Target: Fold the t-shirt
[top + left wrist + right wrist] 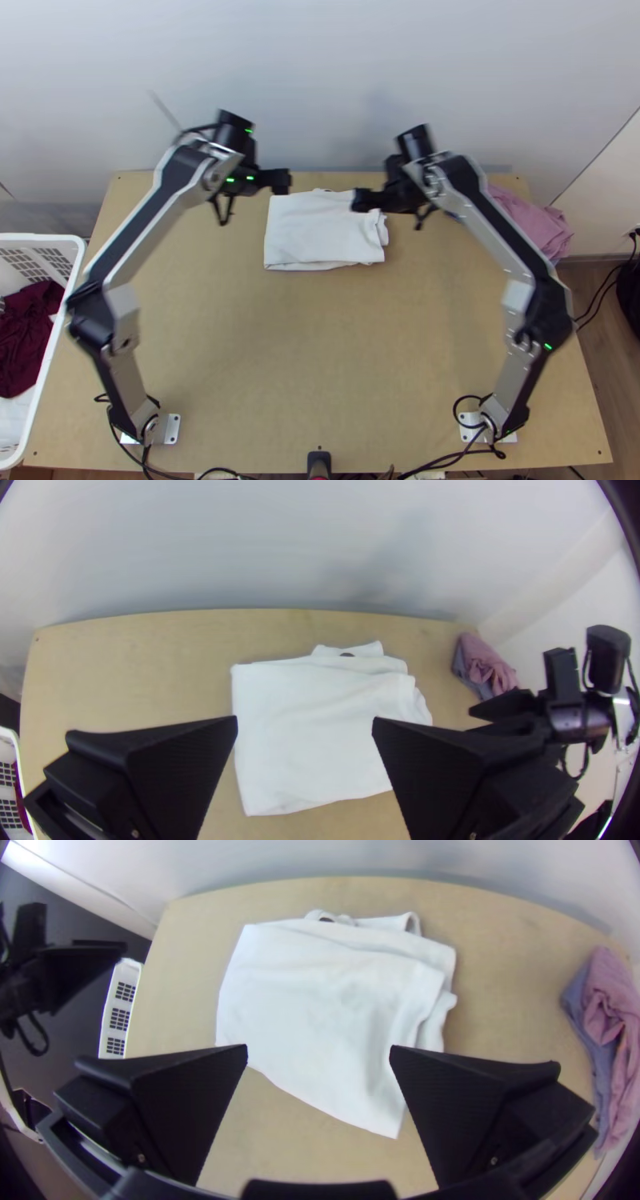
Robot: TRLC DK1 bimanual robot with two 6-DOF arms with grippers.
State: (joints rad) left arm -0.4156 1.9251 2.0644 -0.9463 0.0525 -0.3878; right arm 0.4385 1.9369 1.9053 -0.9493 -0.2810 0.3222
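The white t-shirt (320, 232) lies folded into a rough rectangle at the table's far middle, its layers uneven along the far and right edges. My left gripper (282, 181) is above its far left corner and my right gripper (360, 200) above its far right part. In the left wrist view, the left gripper (305, 723) stands open with the shirt (313, 733) seen beyond its fingers. Likewise open is the right gripper (319, 1052) in the right wrist view, the shirt (327, 1000) beyond it. Neither gripper holds cloth.
Pink and blue-grey cloths (532, 224) lie heaped at the table's far right corner. A white basket (60, 320) holding dark red cloth stands off the left edge. Bare tabletop (320, 352) spreads between the shirt and the arms' bases.
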